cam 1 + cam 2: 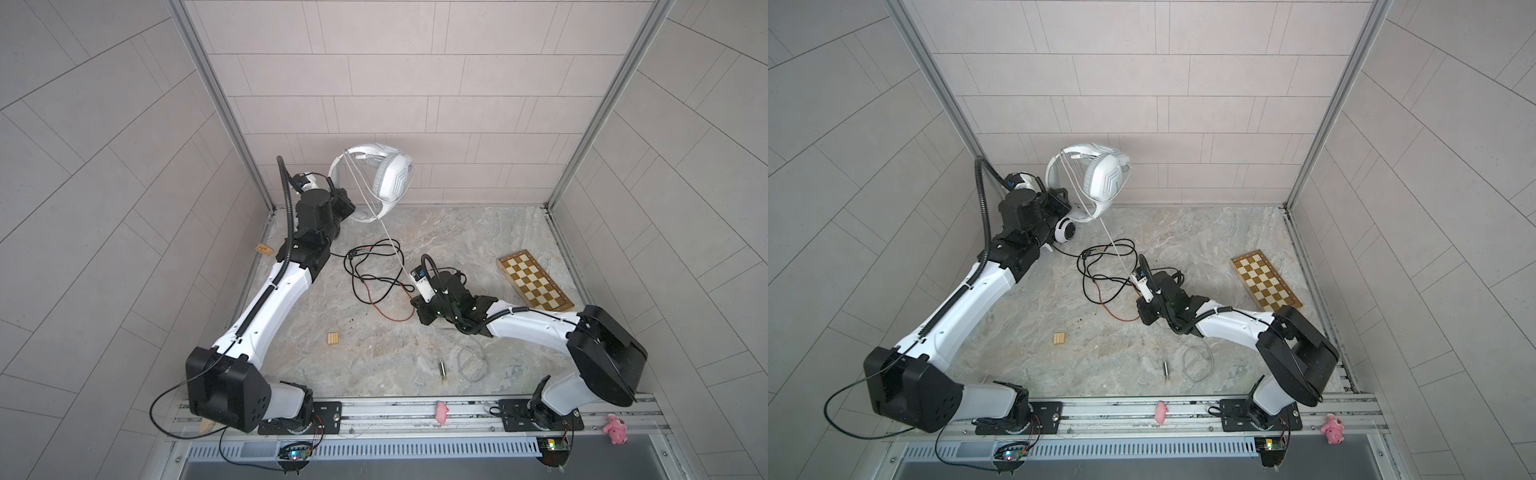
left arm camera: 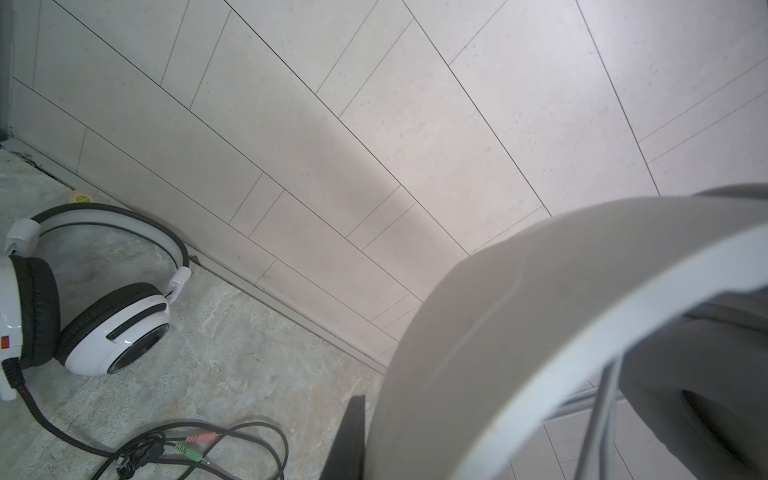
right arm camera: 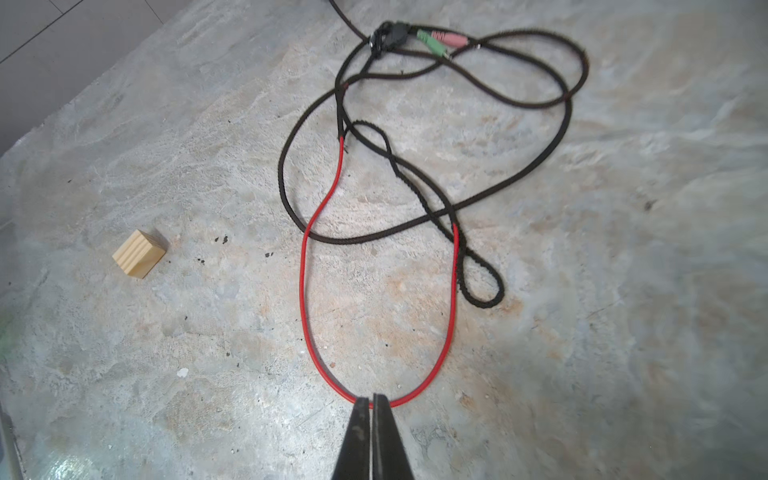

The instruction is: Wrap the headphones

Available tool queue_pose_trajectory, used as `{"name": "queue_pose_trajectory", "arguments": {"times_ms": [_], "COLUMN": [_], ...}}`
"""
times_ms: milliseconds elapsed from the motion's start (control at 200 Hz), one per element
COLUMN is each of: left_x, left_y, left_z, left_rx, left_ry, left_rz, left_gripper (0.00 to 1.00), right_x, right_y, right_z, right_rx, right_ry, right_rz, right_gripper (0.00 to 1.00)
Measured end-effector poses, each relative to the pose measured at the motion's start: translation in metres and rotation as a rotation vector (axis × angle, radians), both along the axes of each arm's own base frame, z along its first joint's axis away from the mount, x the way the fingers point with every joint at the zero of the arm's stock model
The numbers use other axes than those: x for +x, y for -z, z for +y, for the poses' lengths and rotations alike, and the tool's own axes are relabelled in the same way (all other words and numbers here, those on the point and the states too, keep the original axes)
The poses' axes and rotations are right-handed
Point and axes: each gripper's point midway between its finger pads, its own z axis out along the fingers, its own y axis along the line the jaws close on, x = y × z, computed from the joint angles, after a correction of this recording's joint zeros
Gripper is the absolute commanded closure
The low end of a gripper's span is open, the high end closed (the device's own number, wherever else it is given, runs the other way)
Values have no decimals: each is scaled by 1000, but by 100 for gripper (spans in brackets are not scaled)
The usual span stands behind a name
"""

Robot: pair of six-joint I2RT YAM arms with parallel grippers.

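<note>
Grip: right end effector [image 3: 371, 402] fully closed, tips at red cable [image 3: 303, 291] bend, anything held not discernible | whitish cable [image 1: 395, 249] stretched taut from it up to pale-grey headset [image 1: 1104, 178], headband [image 2: 540, 332] clamped by left end effector [image 1: 1063, 201] | handling: cable judged limp, light, slippery; headband rigid, best held.

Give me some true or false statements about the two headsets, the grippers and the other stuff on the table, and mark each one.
The left gripper holds the pale-grey headset up off the table. True.
The white headset hangs from the right gripper. False: it lies on the table by the back wall.
The right gripper's jaws stand wide open. False: they are shut, tips at the red cable loop.
A chessboard lies on the table. True.
The wooden block sits on the chessboard. False: it lies on bare table, apart from it.
</note>
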Motion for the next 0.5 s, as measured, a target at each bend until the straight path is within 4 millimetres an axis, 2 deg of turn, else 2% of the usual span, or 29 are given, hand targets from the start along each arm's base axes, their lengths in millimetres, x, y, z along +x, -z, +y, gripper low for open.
{"name": "queue_pose_trajectory", "arguments": {"times_ms": [110,280,375,500], "left_x": [10,17,18,17], "left_y": [6,28,31,32], "left_z": [4,7,16,15], "left_rx": [26,97,122,153], "left_ry": [-43,-76,-117,-119], "left_rz": [32,102,108,111], "left_gripper": [100,100,100,100], "right_x": [-15,-34,-47,-60], "right_y": [-19,-36,-40,-52], "right_z": [-4,-15,-21,-21], "right_rx": [-52,-105,-136,-150], "right_ry": [-2,1,-23,-44], "right_rz": [-64,-118,-139,-182], "right_gripper": [98,98,98,98]}}
